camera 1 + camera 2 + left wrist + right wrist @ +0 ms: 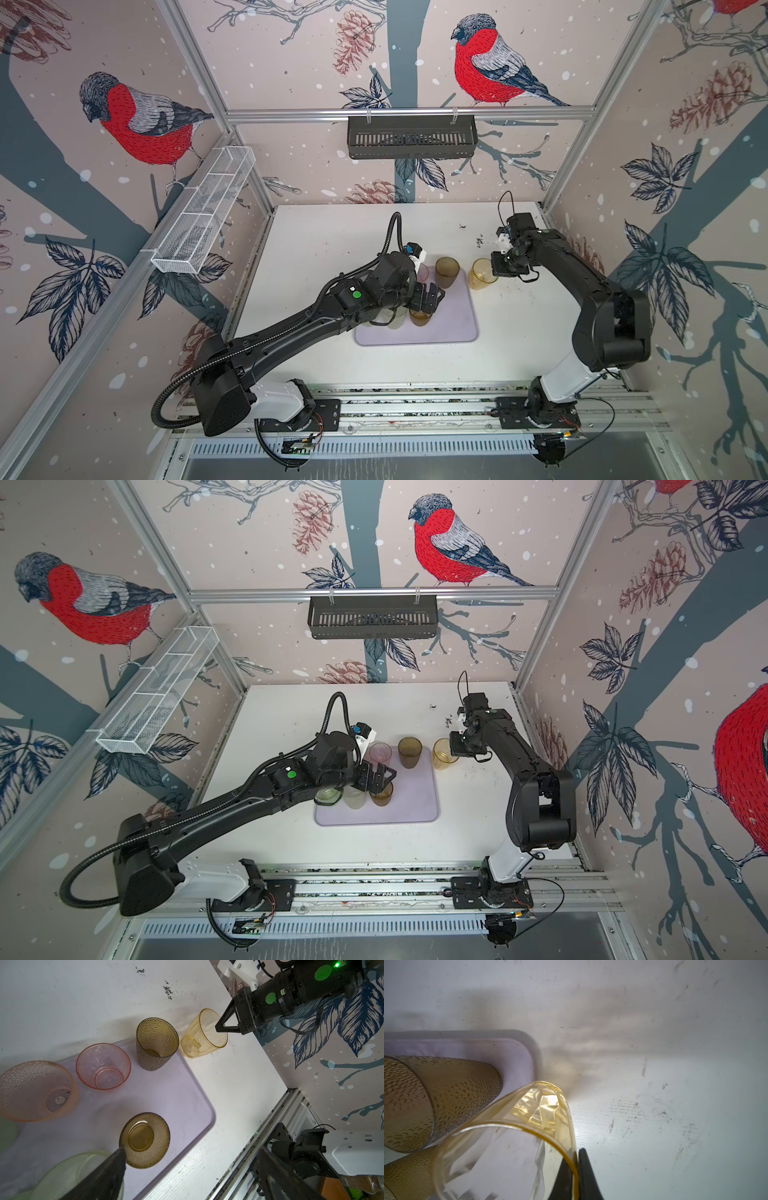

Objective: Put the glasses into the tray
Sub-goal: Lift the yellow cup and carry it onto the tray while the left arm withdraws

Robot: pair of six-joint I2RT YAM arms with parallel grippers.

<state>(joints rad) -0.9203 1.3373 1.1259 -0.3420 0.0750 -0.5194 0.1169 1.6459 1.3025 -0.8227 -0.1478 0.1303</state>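
Inside a booth papered with red-breasted bullfinches and pine cones, a scuffed white tabletop [332,232] carries a flat pale lavender plastic tray [451,326]. The left arm stretches low and diagonally from the front rail, its wrist bent down over the tray. The left claw [380,780] is spread wide and grips nothing, hovering above a short dark amber dimpled glass [144,1139].

Also standing on the tray are a tall dark amber dimpled glass [156,1043], a smooth pink glass [103,1066], a dimpled pink glass [35,1091] and pale green glasses [354,798], which the arm partly hides.

The right arm rises from the rail to a high elbow, then reaches in toward the middle. The right claw [220,1027] is pinched tight on the rim of a faceted yellow-amber glass [482,274], one finger inside the rim and one outside. That glass is off the tray, just beside its far right corner.
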